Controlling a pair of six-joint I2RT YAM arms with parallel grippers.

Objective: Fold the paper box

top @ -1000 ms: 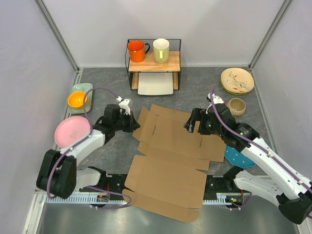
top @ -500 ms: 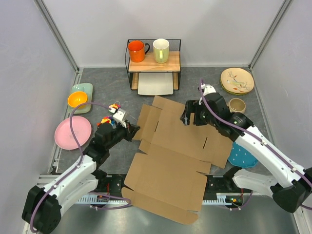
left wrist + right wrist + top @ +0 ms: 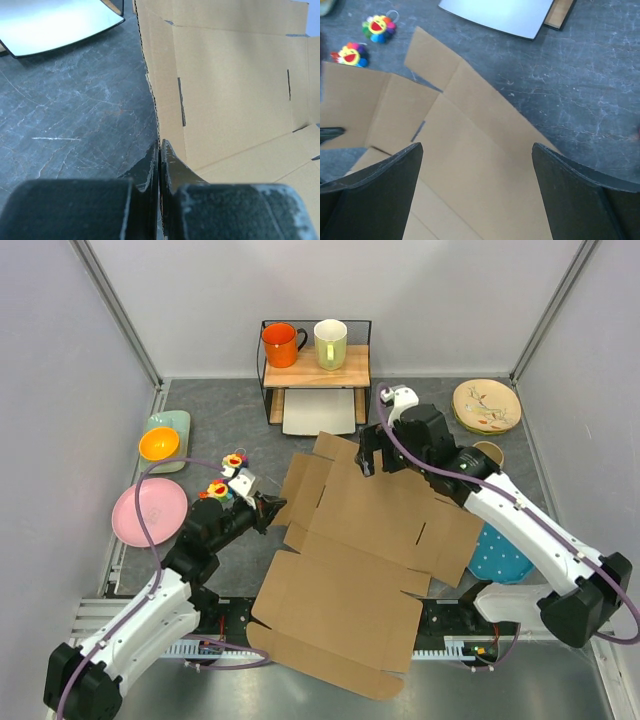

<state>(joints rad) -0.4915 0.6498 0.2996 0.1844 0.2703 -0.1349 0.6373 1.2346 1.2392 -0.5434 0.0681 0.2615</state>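
Observation:
The paper box is a large brown die-cut cardboard sheet with flaps and creases, spread open across the middle of the table. My left gripper is shut on the edge of its left flap. In the left wrist view the corrugated edge runs between the closed gripper, with the sheet stretching away to the right. My right gripper hovers over the far flap. Its jaws stand wide open in the right wrist view, nothing between them, and the cardboard lies below.
A wire shelf at the back holds an orange mug and a pale mug, with a white tray beneath. Two flower toys lie left of the sheet. Pink plate, orange bowl, patterned plate, blue plate.
My right gripper has moved back and left, from the sheet's right side to above the far flap. The left arm has risen, its gripper staying shut on the left flap.

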